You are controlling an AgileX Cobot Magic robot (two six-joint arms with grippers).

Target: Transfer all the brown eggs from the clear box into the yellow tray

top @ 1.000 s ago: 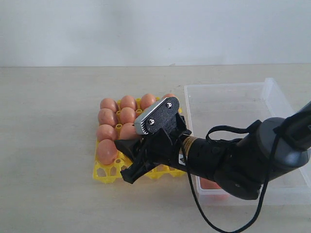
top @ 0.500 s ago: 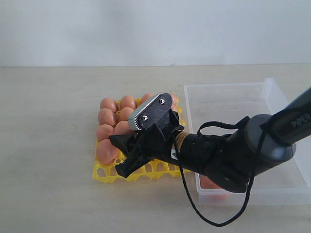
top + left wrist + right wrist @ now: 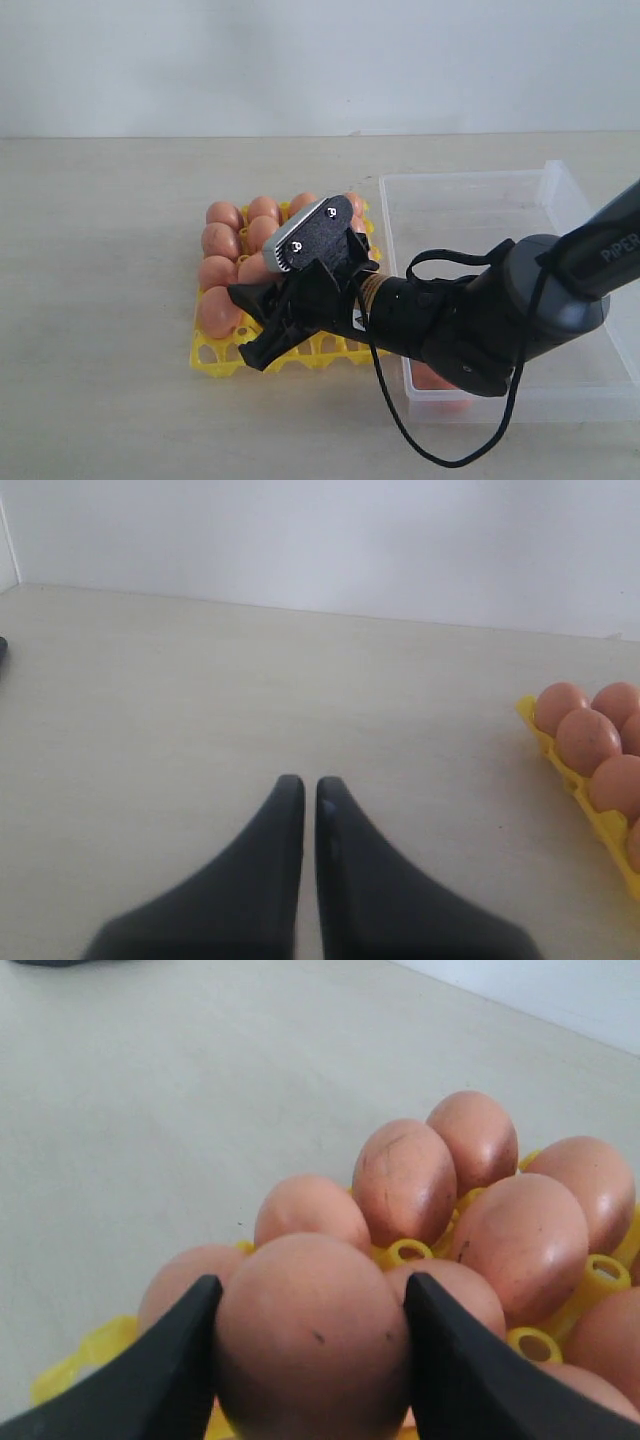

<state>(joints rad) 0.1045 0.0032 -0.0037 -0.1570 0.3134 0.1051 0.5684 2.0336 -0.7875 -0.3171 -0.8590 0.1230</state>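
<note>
Right wrist view: right gripper [image 3: 310, 1295], clenched on a brown egg [image 3: 305, 1360], hangs above the yellow tray [image 3: 405, 1253], where lowering straight into an empty cup [image 3: 222, 356], clear of seated eggs [image 3: 405, 1180], looks wisest.

- Exterior view: raised, out front, tilted down over the surface [image 3: 100, 250] toward the back wall [image 3: 300, 60]. Middle range. The yellow tray [image 3: 212, 360] and clear box [image 3: 480, 215] are both in frame.
- Left wrist view: low, near level, sighting past its jaws over bare surface. The tray's edge shows at one side, well off.
- Right wrist view: very near, looking between its jaws onto the brown eggs [image 3: 405, 1180].
- The tray shows in all three.
</note>
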